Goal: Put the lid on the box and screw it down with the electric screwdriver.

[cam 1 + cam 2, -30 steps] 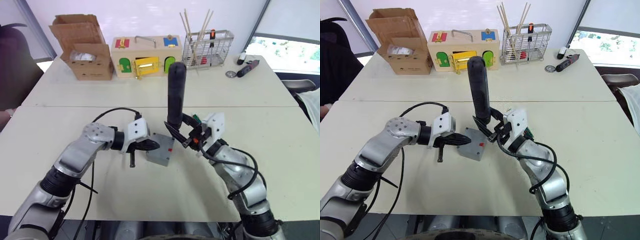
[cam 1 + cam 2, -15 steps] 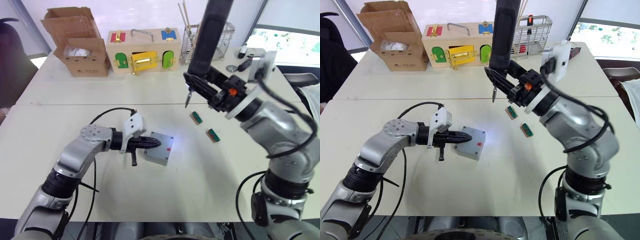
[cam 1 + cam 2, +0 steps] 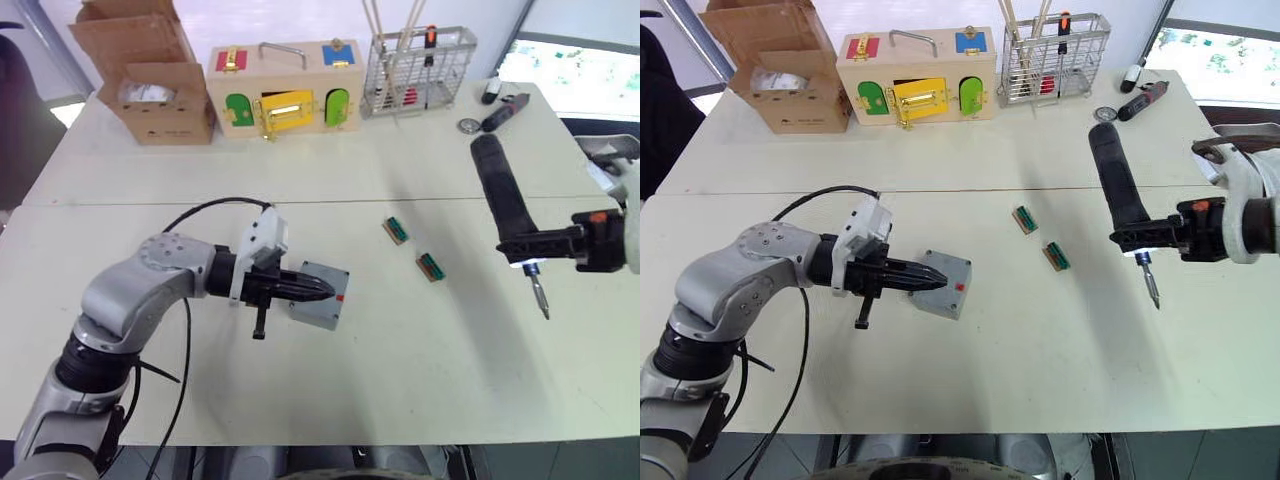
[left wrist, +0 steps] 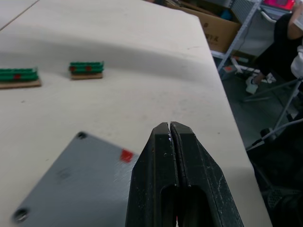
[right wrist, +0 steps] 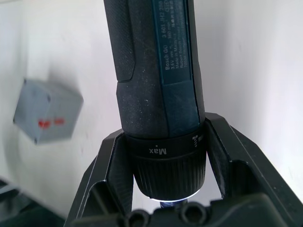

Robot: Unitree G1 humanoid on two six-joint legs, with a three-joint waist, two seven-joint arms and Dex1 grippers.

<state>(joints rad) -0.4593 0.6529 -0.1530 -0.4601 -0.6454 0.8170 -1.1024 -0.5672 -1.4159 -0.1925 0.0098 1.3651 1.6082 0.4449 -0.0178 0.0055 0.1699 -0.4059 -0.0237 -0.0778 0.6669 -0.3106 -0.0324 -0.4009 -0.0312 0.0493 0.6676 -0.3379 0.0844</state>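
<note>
The box (image 3: 322,296) sits on the near table (image 3: 400,370), left of centre, with the lid (image 4: 71,189) lying flat on top of it and a small red mark on its side. The left gripper (image 3: 318,289) reaches in from the left, its fingers (image 4: 175,161) pressed together with nothing between them, tips held in the air above the lid. Well apart on the right, the right gripper (image 3: 1130,240) clamps the electric screwdriver (image 3: 1114,193) near its lit tip, the bit pointing down above the table. Two small green parts (image 3: 396,230) lie between box and screwdriver.
</note>
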